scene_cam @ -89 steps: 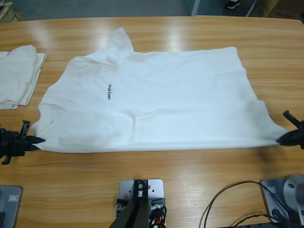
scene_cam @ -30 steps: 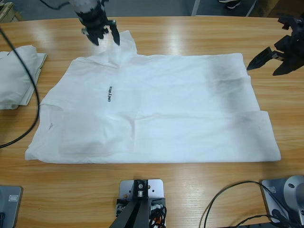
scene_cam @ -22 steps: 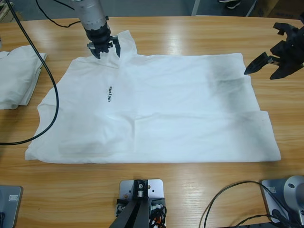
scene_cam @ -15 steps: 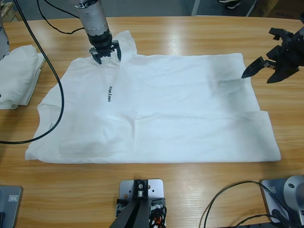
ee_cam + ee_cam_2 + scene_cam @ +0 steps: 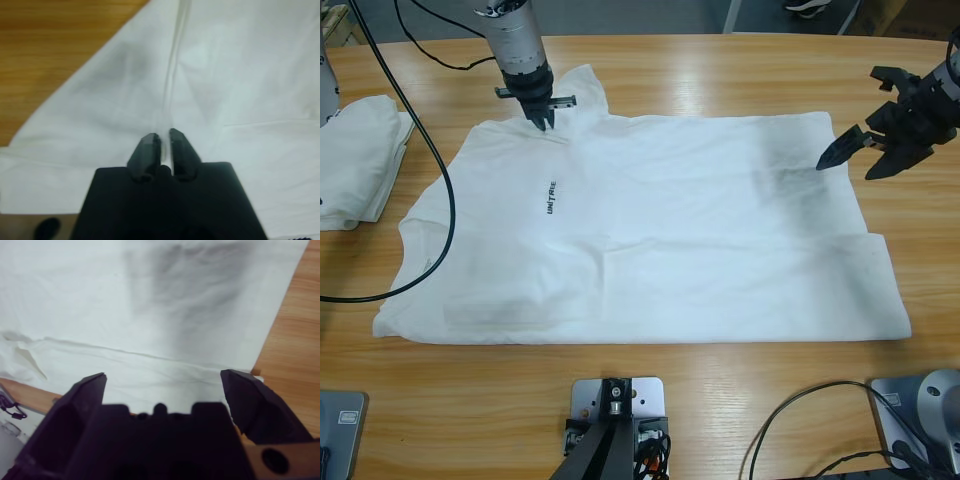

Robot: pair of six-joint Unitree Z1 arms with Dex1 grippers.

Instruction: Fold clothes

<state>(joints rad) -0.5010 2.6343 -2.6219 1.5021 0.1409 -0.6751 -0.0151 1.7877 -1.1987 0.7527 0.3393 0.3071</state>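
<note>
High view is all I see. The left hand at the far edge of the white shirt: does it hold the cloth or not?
Observer: Yes. In the left wrist view the left hand is shut on the white shirt; a thin raised crease runs away from between its jaws.
Operator: And the right hand?
Observer: The right wrist view shows the right hand open wide, with nothing between its jaws.
Operator: What lies under it?
Observer: The shirt's edge; bare table shows beside one jaw.
</note>
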